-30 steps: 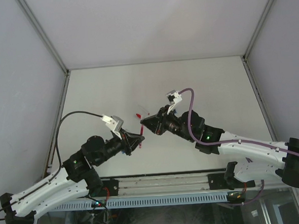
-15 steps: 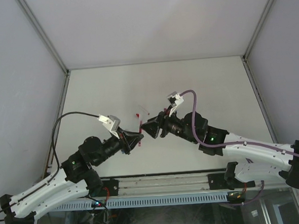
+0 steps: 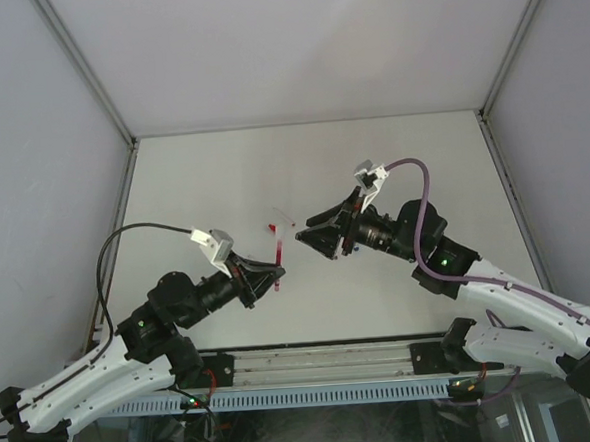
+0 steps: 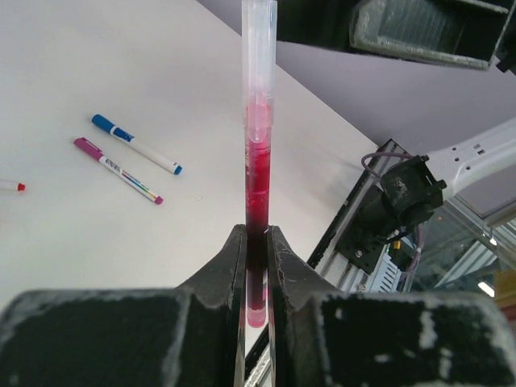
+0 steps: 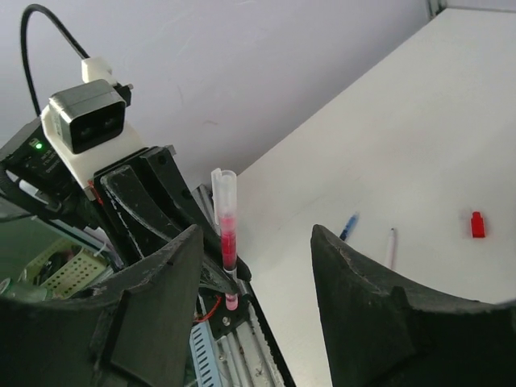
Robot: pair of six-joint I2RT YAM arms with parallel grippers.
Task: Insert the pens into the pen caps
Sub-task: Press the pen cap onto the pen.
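Left wrist view shows you the left pincer (image 4: 256, 242) pinching the red pen (image 4: 258, 161) upright by its lower barrel. A blue pen (image 4: 137, 146) and a magenta pen (image 4: 118, 171) lie on the tabletop (image 4: 97, 64), left of it in that view. To the red pen's right, your right pincer (image 3: 308, 230) stands spread and empty, near it.

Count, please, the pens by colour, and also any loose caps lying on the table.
Red pens: 2, the held pen in the left gripper and the cut-off pen at the left wrist view's edge
Blue pen: 1
Magenta pen: 1
Loose red cap: 1
Total: 5
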